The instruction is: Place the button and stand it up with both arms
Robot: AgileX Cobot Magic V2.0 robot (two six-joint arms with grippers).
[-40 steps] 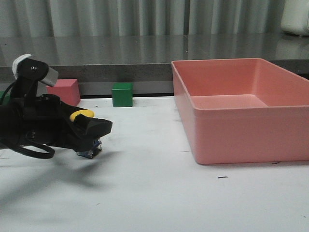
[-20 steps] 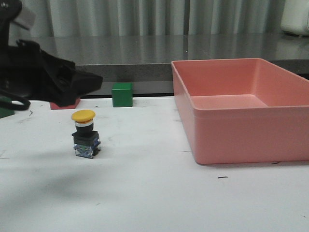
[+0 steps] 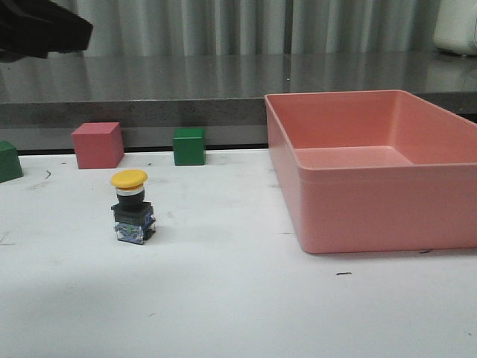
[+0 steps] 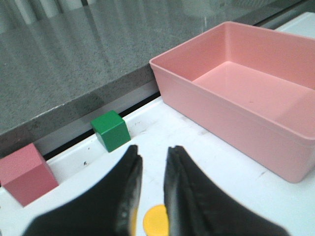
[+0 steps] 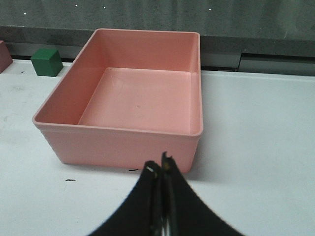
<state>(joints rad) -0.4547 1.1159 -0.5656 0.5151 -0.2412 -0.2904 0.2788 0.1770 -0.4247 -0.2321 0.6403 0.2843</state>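
Note:
The button (image 3: 131,208) stands upright on the white table, yellow cap up and clear base down, with nothing touching it. My left gripper (image 4: 152,153) is nearly shut and empty, high above it. Its black tip (image 3: 52,30) shows only at the front view's upper left corner. In the left wrist view the yellow cap (image 4: 156,221) appears far below, between the fingers. My right gripper (image 5: 160,164) is shut and empty, over bare table in front of the pink bin, and is out of the front view.
A large pink bin (image 3: 358,179) fills the right side of the table. A pink cube (image 3: 97,145), a green cube (image 3: 188,145) and another green cube (image 3: 9,161) sit along the back edge, under a grey ledge.
My left gripper let go of the button, then rose up and to the left, almost out of the front view. The button stays standing by itself.

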